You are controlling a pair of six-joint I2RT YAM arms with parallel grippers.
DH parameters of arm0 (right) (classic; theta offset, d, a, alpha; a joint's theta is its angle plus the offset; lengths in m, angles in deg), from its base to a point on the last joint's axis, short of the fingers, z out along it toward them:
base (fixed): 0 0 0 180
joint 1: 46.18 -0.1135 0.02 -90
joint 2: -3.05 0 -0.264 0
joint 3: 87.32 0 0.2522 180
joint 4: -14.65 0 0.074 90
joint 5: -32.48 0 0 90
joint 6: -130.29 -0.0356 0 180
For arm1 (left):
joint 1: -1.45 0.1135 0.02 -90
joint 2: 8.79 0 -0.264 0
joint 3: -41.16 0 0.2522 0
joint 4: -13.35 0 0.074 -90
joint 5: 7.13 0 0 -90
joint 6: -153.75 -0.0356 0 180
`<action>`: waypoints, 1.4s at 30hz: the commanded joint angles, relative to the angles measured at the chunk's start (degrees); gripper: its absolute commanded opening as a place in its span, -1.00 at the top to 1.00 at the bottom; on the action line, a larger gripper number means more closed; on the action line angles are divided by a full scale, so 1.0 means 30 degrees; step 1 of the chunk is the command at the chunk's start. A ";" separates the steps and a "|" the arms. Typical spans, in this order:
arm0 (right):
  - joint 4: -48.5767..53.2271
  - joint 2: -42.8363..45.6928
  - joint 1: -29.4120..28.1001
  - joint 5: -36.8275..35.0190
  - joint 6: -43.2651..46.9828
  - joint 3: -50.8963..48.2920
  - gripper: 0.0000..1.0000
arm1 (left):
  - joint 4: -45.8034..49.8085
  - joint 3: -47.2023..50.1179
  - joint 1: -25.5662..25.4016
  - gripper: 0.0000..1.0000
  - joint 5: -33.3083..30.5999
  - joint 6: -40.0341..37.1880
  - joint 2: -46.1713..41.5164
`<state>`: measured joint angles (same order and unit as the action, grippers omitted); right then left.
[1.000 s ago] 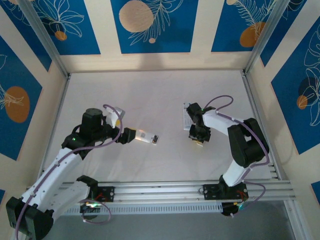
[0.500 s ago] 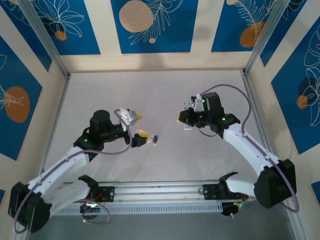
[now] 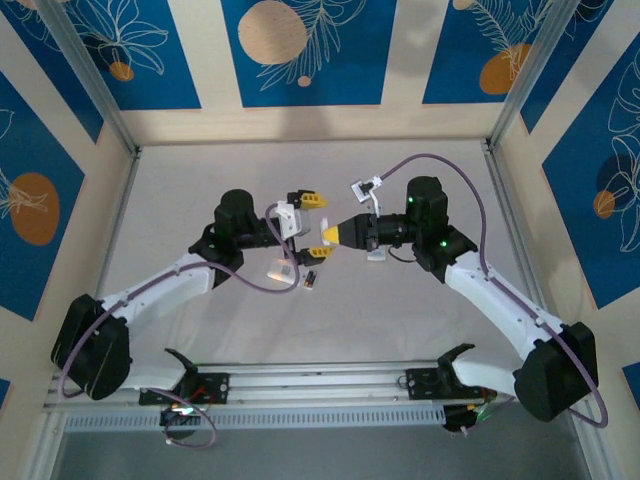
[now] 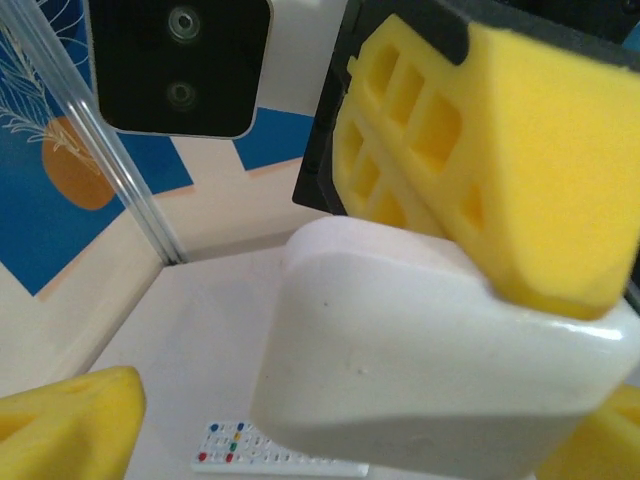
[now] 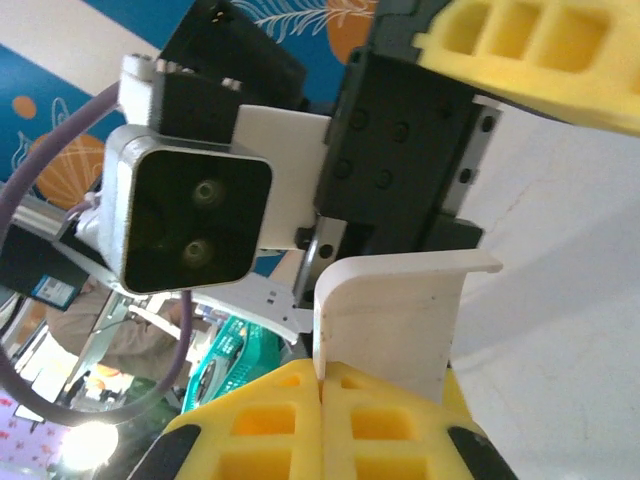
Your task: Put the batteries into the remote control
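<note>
My right gripper (image 5: pixel 322 378) is shut on a white curved plastic piece (image 5: pixel 395 320) and holds it above the table's middle. My left gripper (image 3: pixel 316 218) is open, with one yellow finger (image 4: pixel 60 425) on either side of that white piece (image 4: pixel 430 350). The two grippers meet tip to tip, the right gripper (image 3: pixel 334 233) pointing left. A white remote control (image 4: pixel 270 455) with coloured buttons lies face up on the table beneath the right arm, also visible as a white remote (image 3: pixel 377 252). A small dark item (image 3: pixel 312 278) lies below the grippers; it is the batteries.
A short white object (image 3: pixel 283 268) lies on the table beside the dark item, just below the left gripper. Aluminium posts and patterned blue walls (image 3: pixel 300 50) enclose the table. The rail (image 3: pixel 320 380) with both arm bases runs along the near edge.
The left gripper rose from well above the white object on the table and swung up and right. The right gripper carried the white piece leftward until it sat between the left fingers.
</note>
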<state>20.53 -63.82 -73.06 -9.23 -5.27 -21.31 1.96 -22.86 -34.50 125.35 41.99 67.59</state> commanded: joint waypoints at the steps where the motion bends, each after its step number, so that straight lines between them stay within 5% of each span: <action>1: -0.0525 0.0165 -0.0100 0.0935 -0.0253 -0.0084 1.00 | -0.1468 -0.0760 -0.0309 -0.76 0.1094 -0.0802 0.0146; 7: 0.0128 -0.0280 -0.0153 0.0789 -0.0090 0.0173 1.00 | 0.0086 -0.0941 -0.0334 -0.30 0.1978 -0.1671 -0.0192; 14: 0.0605 -0.0633 -0.0198 0.0608 -0.0044 0.0136 0.99 | 0.2244 -0.1036 -0.0390 -0.02 0.2089 -0.2961 -0.0929; 20: 0.4019 0.0198 0.0419 -0.0857 0.1291 0.0780 0.44 | 0.6159 -0.1735 -0.0393 0.03 0.0856 -0.5002 -0.1324; 25: 1.0910 0.3304 0.2752 -0.8749 0.2365 0.1033 -0.04 | 1.3282 -0.2910 -0.0482 0.11 -0.2025 -0.8926 -0.1001; 28: 1.4641 0.3993 0.3767 -1.2543 0.2556 0.1146 -0.08 | 1.7162 -0.3713 -0.1031 0.13 -0.4768 -1.1223 0.0211; 33: 1.4457 0.4293 0.4210 -1.1742 0.2171 -0.0345 -0.08 | 2.2272 -0.5256 -0.2115 0.05 -0.9353 -1.4617 0.3186; 42: 1.4225 0.4085 0.4449 -1.1571 0.1733 -0.1127 -0.08 | 2.3970 -0.7990 -0.2901 -0.06 -1.0380 -1.5640 0.8663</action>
<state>61.75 -52.11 -60.01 -43.72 0.22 -24.72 69.30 -43.84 -42.65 97.29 -1.27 90.63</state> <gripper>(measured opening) 0.538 0.534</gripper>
